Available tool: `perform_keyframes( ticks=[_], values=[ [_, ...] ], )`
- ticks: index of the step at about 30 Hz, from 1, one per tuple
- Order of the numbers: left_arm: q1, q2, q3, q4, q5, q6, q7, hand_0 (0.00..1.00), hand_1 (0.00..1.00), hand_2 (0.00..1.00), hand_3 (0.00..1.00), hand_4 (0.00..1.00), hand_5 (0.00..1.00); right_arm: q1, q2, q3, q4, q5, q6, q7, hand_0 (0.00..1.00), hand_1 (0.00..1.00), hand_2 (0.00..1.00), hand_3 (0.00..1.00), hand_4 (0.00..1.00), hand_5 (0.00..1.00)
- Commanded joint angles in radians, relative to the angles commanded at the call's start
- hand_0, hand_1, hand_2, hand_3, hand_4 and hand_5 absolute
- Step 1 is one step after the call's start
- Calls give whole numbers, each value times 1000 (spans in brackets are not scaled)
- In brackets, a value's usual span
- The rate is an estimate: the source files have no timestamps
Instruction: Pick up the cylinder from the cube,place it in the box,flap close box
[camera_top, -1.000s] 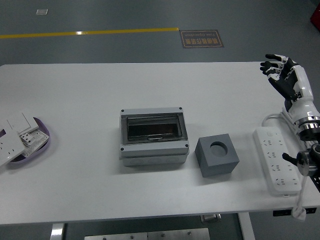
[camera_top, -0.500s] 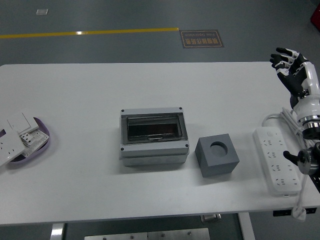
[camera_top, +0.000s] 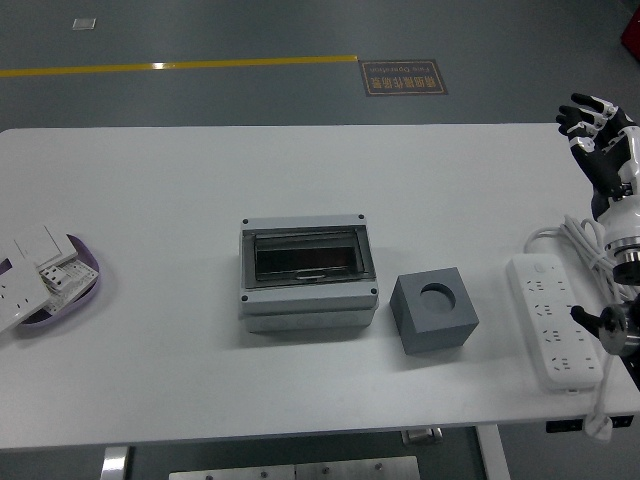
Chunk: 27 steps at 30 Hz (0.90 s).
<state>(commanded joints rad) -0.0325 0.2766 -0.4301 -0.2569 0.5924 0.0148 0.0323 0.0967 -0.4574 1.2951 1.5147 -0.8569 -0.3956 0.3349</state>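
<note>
A dark grey cube (camera_top: 433, 311) sits right of centre on the white table (camera_top: 180, 200); the round hole in its top looks empty and I see no cylinder. A light grey box (camera_top: 308, 272) with a dark see-through flap lying shut over its front stands left of the cube. My right hand (camera_top: 600, 135) is at the table's far right edge, raised, fingers spread and empty, well away from the cube. My left hand is out of view.
A white power strip (camera_top: 556, 321) with its cable lies at the right, under my right forearm. A purple dish (camera_top: 62, 282) with white socket plates sits at the left edge.
My right hand has drawn back to the right and slightly up, away from the table's middle. The box and cube have not moved.
</note>
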Motion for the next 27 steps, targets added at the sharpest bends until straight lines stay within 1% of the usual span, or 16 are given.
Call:
perform_keyframes(
  ticks=[6,12,22,27],
  values=[
    [6,-2,-2,-1,1,-1,-1,598,622,615,634,678,215,-19,3,10,13,-10,-7,1,723,655,631,650,670,352],
    [5,1,-8,0,6,0,-4,597,622,614,633,677,215,-37,10,34,25,-16,-13,9,720,652,627,648,670,350],
    [-9,5,-19,1,14,2,-5,598,622,615,633,677,215,-52,19,80,32,-4,-16,22,718,649,624,651,666,356],
    [-30,15,-17,1,22,3,-7,598,622,615,633,677,215,-67,25,116,43,-4,-19,29,712,647,622,648,664,351]
  ],
)
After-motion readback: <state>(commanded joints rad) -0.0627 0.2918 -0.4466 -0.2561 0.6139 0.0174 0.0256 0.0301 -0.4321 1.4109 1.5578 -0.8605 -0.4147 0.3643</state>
